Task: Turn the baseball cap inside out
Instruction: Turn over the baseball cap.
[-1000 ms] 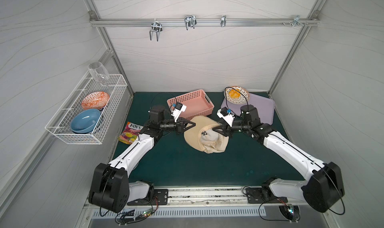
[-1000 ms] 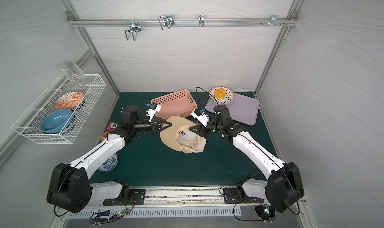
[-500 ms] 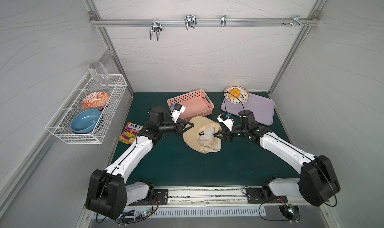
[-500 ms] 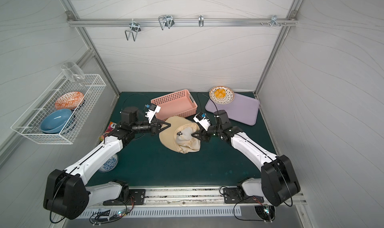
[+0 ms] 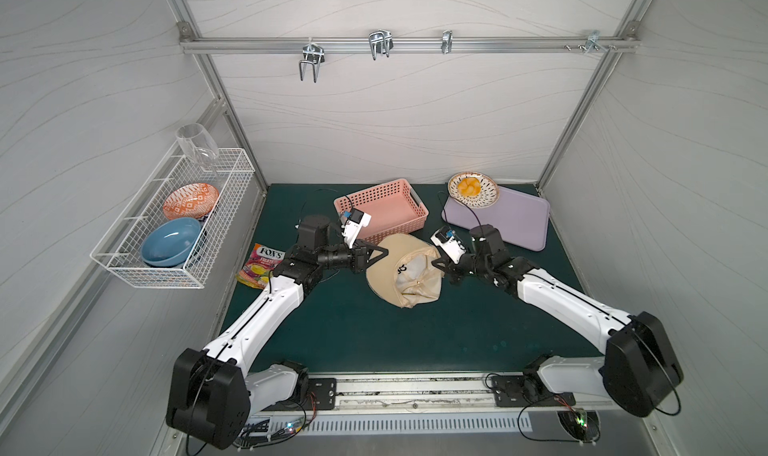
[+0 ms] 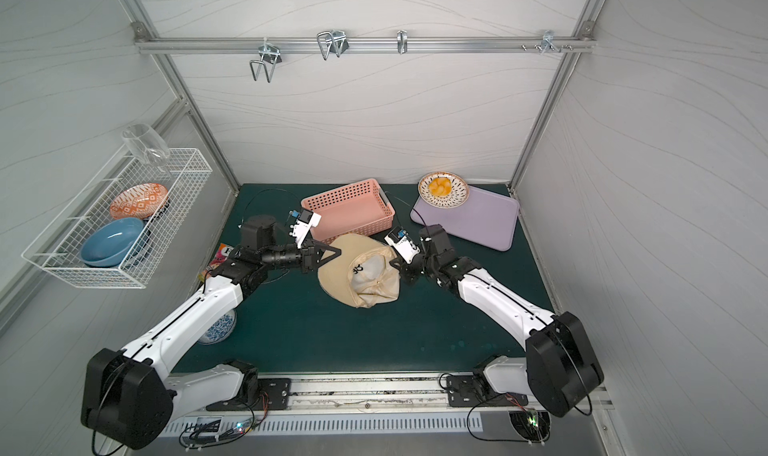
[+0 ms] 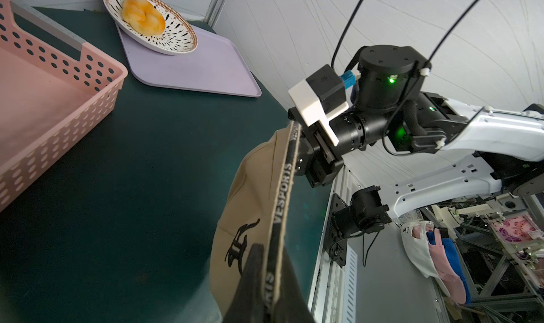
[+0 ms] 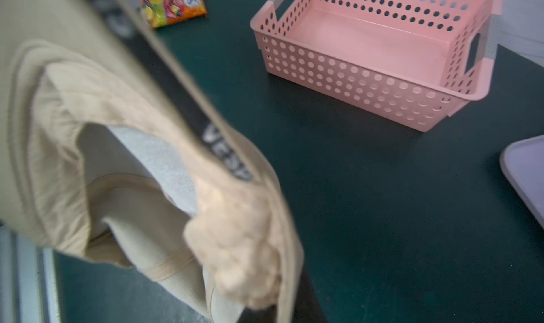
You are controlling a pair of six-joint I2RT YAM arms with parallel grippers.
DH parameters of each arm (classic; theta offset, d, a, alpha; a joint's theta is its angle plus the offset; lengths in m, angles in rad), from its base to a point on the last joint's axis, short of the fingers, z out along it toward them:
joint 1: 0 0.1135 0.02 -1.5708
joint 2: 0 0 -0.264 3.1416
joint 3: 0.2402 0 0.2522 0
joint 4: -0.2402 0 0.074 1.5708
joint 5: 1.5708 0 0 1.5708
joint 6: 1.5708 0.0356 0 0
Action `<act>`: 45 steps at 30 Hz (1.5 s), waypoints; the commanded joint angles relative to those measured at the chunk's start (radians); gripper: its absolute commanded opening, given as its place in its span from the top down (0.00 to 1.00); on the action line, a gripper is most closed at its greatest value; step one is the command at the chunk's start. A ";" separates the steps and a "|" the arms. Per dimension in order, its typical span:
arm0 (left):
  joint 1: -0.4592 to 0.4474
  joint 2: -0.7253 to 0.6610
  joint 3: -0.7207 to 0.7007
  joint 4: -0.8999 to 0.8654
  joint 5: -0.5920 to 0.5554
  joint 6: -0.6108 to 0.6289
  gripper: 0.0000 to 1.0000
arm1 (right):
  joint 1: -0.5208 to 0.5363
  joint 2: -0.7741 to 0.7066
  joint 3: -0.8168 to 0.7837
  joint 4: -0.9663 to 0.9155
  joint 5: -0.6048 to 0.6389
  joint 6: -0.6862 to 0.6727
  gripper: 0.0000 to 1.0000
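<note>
The tan baseball cap (image 5: pixel 386 281) (image 6: pixel 338 281) is held well above the green mat between my two grippers, brim toward the left arm. Its crown is crumpled, with pale lining (image 5: pixel 411 283) and the black monogram (image 7: pixel 240 243) showing. My left gripper (image 5: pixel 384 252) (image 6: pixel 338 251) (image 7: pixel 272 265) is shut on the cap's rim at the black lettered sweatband (image 7: pixel 284 183). My right gripper (image 5: pixel 436 262) (image 6: pixel 395 262) (image 8: pixel 282 306) is shut on the opposite rim, where bunched tan fabric (image 8: pixel 235 233) hides most of its fingers.
A pink basket (image 5: pixel 380 208) stands just behind the cap. A purple tray (image 5: pixel 511 221) carries a patterned plate (image 5: pixel 486 192) of orange food at the back right. A candy bag (image 5: pixel 262 265) lies at the left. A wire rack (image 5: pixel 174 225) with bowls hangs on the left wall.
My right gripper has moved in to the cap's right rim and shut on it. The cap has shifted a little to the left. The left gripper keeps its hold.
</note>
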 commanded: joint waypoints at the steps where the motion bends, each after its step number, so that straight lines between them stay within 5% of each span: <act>1: -0.060 -0.030 0.034 0.110 -0.086 -0.127 1.00 | 0.054 -0.006 0.040 -0.117 0.303 0.032 1.00; 6: -0.113 -0.033 -0.002 0.002 -0.446 -0.239 1.00 | 0.058 0.037 0.058 -0.112 0.359 0.138 0.99; 8: -0.114 -0.028 -0.043 -0.015 -0.549 -0.255 1.00 | 0.058 0.064 0.063 -0.098 0.315 0.163 0.92; 15: -0.114 0.045 -0.106 0.007 -0.620 -0.260 1.00 | 0.031 0.037 0.037 -0.038 0.202 0.214 0.48; 19: -0.115 0.056 -0.117 0.001 -0.654 -0.251 1.00 | 0.019 -0.046 0.003 -0.021 0.085 0.204 0.43; 23: -0.114 0.054 -0.113 -0.011 -0.632 -0.209 1.00 | 0.029 -0.018 0.008 0.019 -0.140 0.206 0.52; 26: -0.114 0.045 -0.113 -0.013 -0.617 -0.189 1.00 | 0.054 0.070 0.036 0.070 -0.176 0.247 0.80; 29: -0.114 0.036 -0.113 -0.010 -0.594 -0.170 1.00 | 0.078 0.178 0.062 0.149 -0.162 0.291 0.94; 45: -0.115 0.054 -0.018 -0.086 -0.499 -0.089 1.00 | 0.225 0.557 0.192 0.326 0.047 0.417 1.00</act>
